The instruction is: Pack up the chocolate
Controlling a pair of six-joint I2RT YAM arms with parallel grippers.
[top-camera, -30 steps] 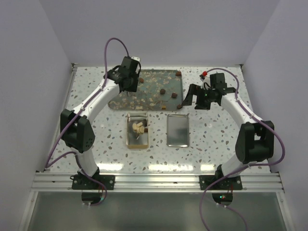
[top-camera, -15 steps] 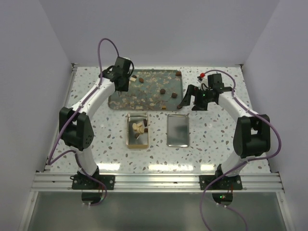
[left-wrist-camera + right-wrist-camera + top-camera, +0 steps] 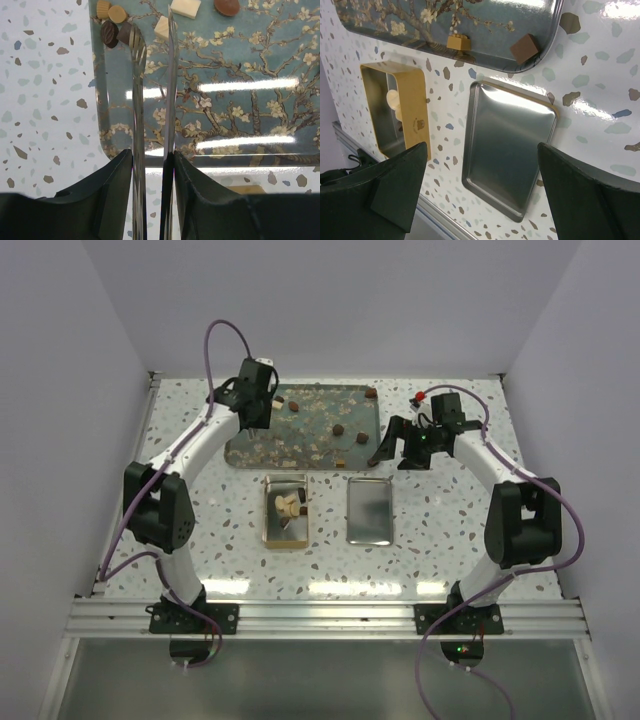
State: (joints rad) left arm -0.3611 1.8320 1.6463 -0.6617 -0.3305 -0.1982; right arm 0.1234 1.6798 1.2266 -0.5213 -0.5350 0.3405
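Observation:
Several pieces of chocolate (image 3: 109, 33), dark, caramel and cream-white, lie at the far left corner of the floral tray (image 3: 240, 115). My left gripper (image 3: 150, 156) is shut on thin metal tongs (image 3: 138, 100). The tongs' tips hover just short of those pieces and hold nothing. From above, my left gripper (image 3: 255, 405) is over the tray's (image 3: 262, 445) left end. My right gripper (image 3: 481, 150) stands open and empty beside the tray's right end, behind the silver lid (image 3: 510, 155). Close to the tray's near right edge lies a brown square chocolate (image 3: 524, 48). The gold tin (image 3: 395, 110) holds cream pieces (image 3: 288, 505).
The gold tin (image 3: 284, 510) and its lid (image 3: 368, 510) lie side by side in front of the tray. More chocolates (image 3: 339, 429) are scattered on the tray's right half. A small red part (image 3: 424, 395) sits on my right gripper. White walls enclose the table.
My left gripper with the tongs has shifted left over the tray's left end. My right gripper has moved slightly left and down and stays open.

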